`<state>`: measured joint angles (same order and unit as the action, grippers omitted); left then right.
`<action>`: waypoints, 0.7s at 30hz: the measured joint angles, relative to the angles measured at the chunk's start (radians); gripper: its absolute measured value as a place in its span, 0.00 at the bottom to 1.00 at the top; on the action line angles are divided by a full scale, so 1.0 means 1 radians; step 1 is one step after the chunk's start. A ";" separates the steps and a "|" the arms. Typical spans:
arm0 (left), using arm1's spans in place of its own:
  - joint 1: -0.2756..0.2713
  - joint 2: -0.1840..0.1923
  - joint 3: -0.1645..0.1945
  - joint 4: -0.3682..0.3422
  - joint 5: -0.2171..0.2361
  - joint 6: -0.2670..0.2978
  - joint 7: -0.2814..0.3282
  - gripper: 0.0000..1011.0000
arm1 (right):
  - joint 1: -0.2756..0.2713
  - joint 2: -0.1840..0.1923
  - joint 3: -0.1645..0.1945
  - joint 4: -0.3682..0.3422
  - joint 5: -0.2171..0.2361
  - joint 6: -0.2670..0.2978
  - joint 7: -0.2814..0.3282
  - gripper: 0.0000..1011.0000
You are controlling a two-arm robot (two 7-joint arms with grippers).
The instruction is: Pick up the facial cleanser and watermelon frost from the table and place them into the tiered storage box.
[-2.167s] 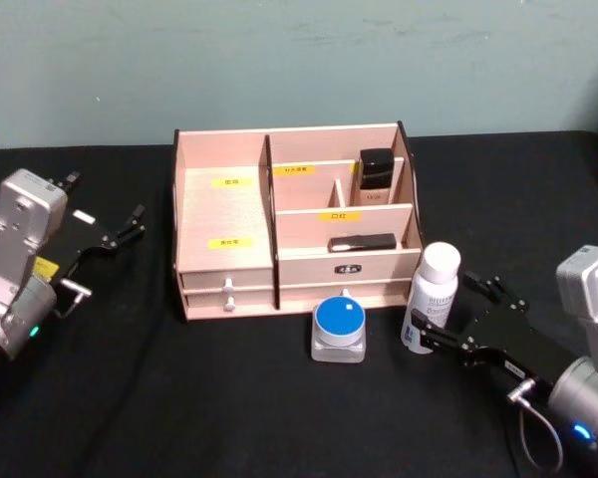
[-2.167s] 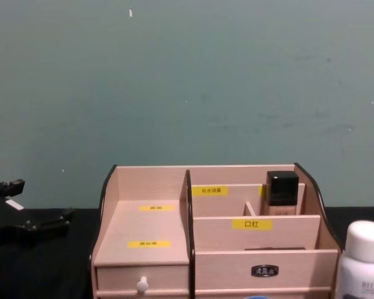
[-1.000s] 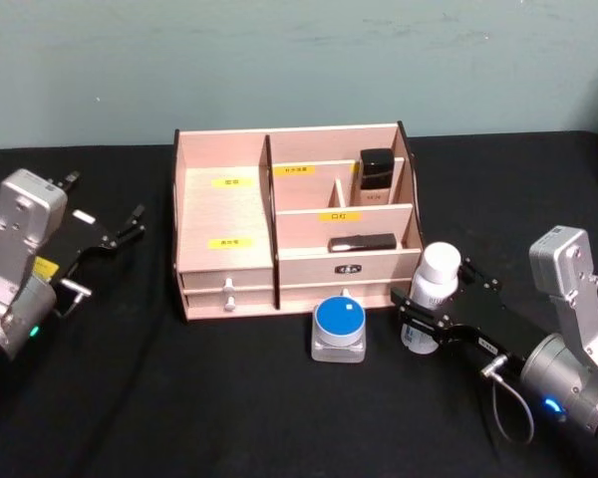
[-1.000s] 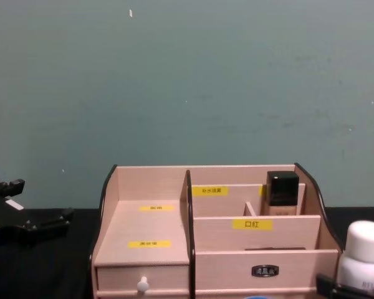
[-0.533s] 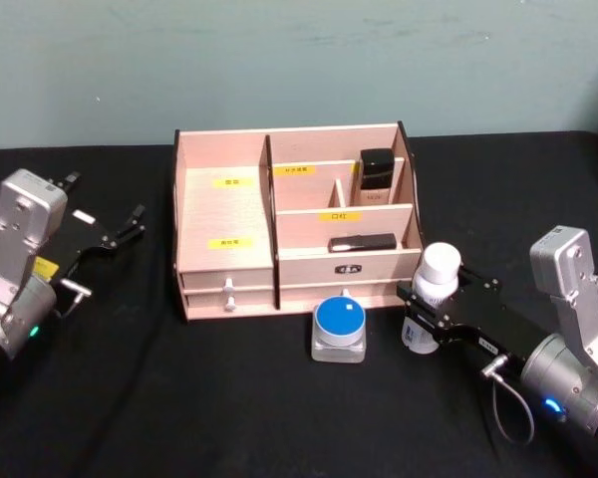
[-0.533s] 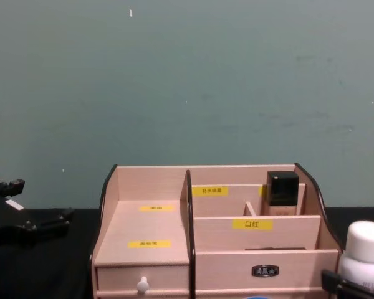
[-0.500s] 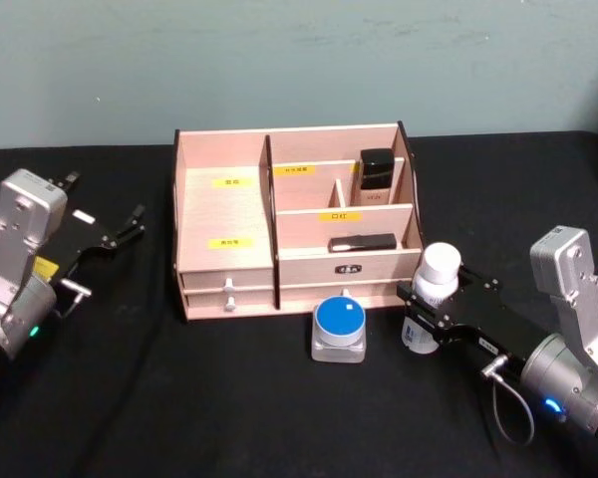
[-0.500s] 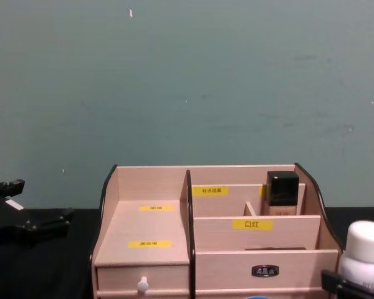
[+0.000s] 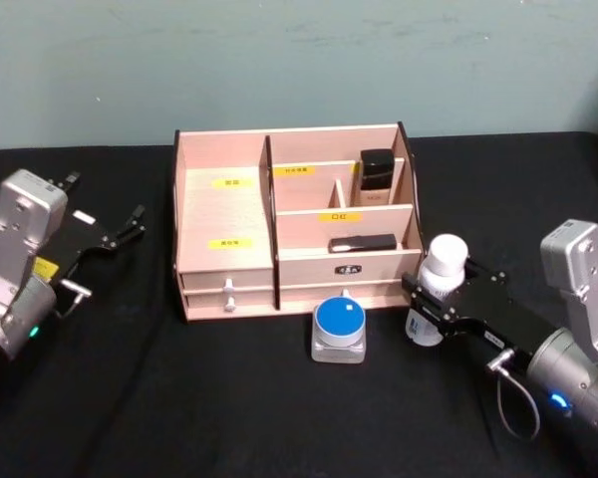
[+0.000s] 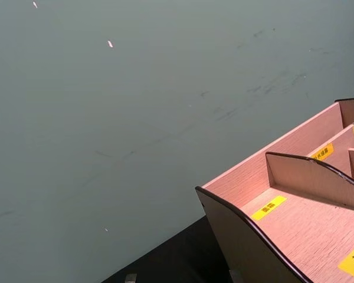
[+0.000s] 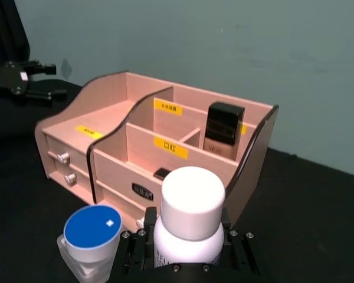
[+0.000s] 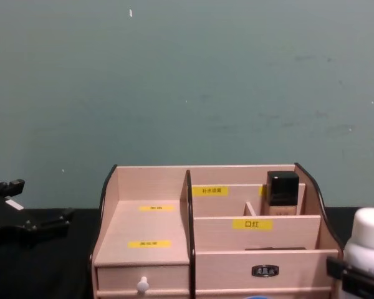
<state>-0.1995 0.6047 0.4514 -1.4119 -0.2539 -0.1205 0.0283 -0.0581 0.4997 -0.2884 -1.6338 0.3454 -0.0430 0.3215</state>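
Observation:
The facial cleanser [image 9: 445, 261] is a white bottle with a white cap, standing upright just off the right front corner of the tiered storage box [image 9: 224, 214]. My right gripper [image 9: 440, 302] is shut on the bottle's body. The right wrist view has the cleanser [image 11: 192, 200] up close, above my right gripper [image 11: 187, 250]. The chest view catches the cleanser [image 12: 369, 240] at its right edge. The watermelon frost [image 9: 339, 324], a small grey tub with a blue lid, sits on the table before the box's right drawer. My left gripper [image 9: 123, 230] rests open, far left of the box.
The box holds a black-capped bottle [image 9: 376, 174] in a back right compartment and a flat black item [image 9: 362, 242] on the step below. Three white-knobbed drawers [image 9: 228, 291] face me. A black cloth [image 9: 229, 398] covers the table, with a teal wall close behind.
My right gripper closed around the facial cleanser, then shifted slightly right and up with the bottle in it. The left arm, the blue-lidded tub and the box have stayed put.

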 joint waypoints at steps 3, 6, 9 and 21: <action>0.000 0.000 0.000 0.000 0.000 0.000 0.000 1.00 | -0.008 0.001 0.012 -0.030 -0.005 0.004 0.007 0.59; 0.000 0.000 0.000 0.000 0.000 0.000 0.000 1.00 | -0.010 0.001 0.022 -0.061 -0.011 0.010 0.017 0.59; 0.000 0.000 0.000 0.000 0.000 0.000 0.000 1.00 | -0.003 -0.003 0.025 -0.087 -0.016 0.020 0.028 0.59; 0.000 0.000 0.000 0.000 0.000 0.000 0.000 1.00 | 0.139 -0.055 -0.015 -0.075 -0.041 0.059 0.065 0.59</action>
<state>-0.1995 0.6047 0.4514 -1.4120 -0.2539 -0.1205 0.0283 0.0811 0.4449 -0.3034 -1.7085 0.3046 0.0155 0.3862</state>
